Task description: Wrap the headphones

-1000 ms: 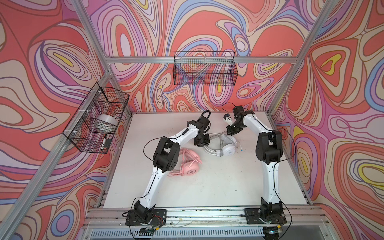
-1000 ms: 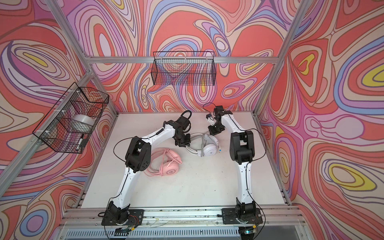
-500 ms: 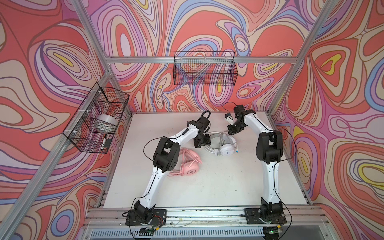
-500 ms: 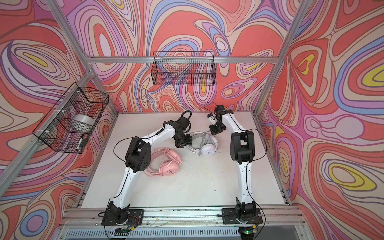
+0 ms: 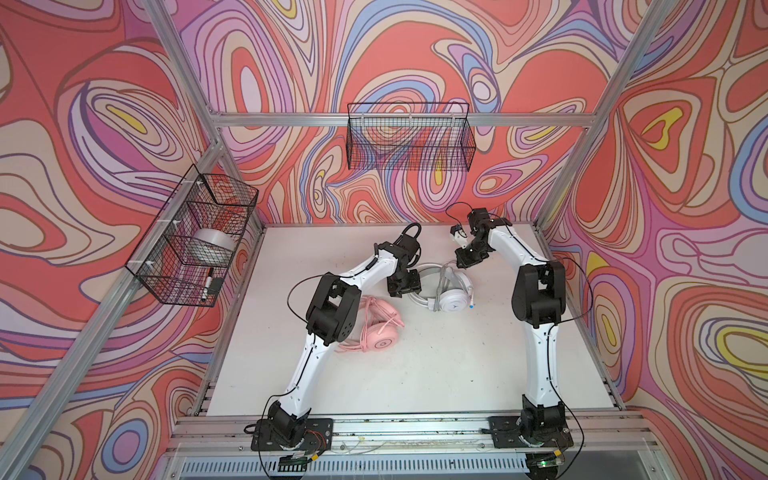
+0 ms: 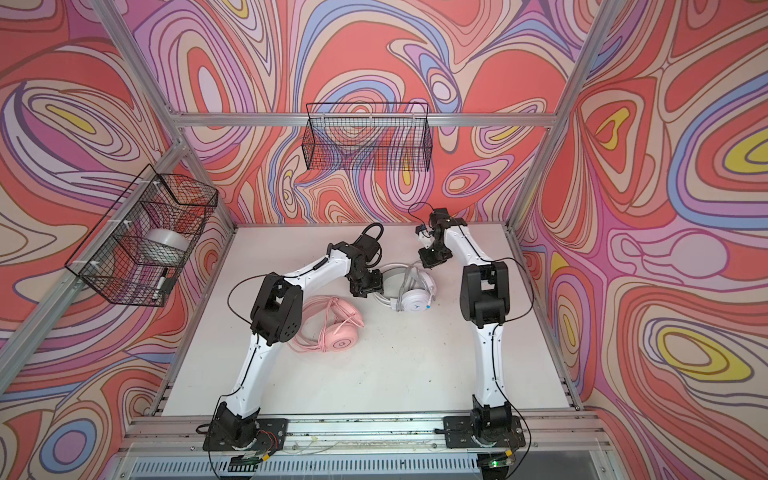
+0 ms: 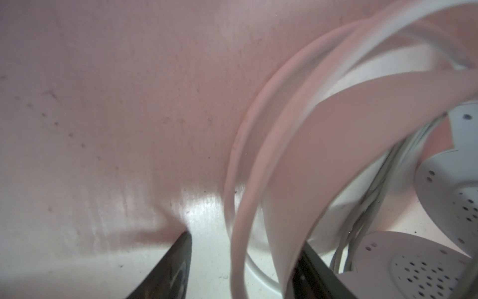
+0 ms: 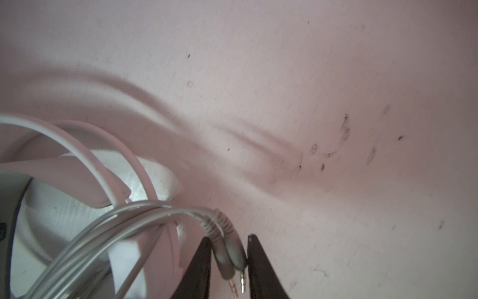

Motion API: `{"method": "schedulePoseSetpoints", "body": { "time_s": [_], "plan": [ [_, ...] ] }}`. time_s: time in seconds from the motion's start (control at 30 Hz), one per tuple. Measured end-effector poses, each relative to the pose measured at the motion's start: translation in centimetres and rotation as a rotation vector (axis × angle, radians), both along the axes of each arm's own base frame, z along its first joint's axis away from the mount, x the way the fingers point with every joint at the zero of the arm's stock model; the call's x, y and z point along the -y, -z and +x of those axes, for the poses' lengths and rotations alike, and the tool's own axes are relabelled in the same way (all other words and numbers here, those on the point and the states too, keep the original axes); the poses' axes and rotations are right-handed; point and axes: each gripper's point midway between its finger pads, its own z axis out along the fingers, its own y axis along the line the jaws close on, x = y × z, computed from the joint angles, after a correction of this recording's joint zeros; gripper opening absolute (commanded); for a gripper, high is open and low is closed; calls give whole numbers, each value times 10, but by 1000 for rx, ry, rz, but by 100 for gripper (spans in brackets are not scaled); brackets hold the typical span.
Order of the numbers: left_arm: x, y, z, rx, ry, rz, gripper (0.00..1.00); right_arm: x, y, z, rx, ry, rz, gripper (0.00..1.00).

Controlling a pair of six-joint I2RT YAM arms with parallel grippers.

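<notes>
On the white table (image 5: 415, 374), between the two grippers, lies the white headset (image 5: 453, 297), and much of it is hard to read: both wrist views cut it off at the frame edge and blur it, and its boom mic is too small to make out from above. It rests on its side, one round earcup facing up, its headband (image 7: 297, 181) arching away, grey-white cable (image 8: 103, 233) looped across it. Just left of the white headset, the left gripper (image 7: 244, 240) stands partly open, the headband passing between its fingers. At the white headset's far right edge, the right gripper (image 8: 228, 238) is nearly closed but opening, letting go of the cable's two grey plugs (image 8: 234, 255). Nearer the front and left of the white headset lies the pink headset (image 5: 380, 338), pink cable looped over it, part hidden behind the left arm's elbow. Far to the white headset's left, a wire basket (image 5: 191, 237) hangs on the wall.
</notes>
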Motion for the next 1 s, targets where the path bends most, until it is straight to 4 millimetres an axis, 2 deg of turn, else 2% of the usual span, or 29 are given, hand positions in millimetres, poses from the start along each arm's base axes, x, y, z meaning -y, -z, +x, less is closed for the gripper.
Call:
{"method": "schedulePoseSetpoints", "body": {
  "time_s": [0.3,0.5,0.63,0.77,1.0],
  "plan": [
    [2,0,-1,-3,3,-5,65,2,-3,2,14,3,-11,51],
    [2,0,-1,-4,4,-5,65,4,-17,4,54,7,-20,58],
    [2,0,-2,-4,4,-5,66,7,-27,5,82,10,-34,70],
    [2,0,-2,-4,4,-5,65,8,-36,4,101,1,-41,76],
    [2,0,-2,-4,5,-6,67,13,-45,3,117,4,-54,79]
  ]
}}
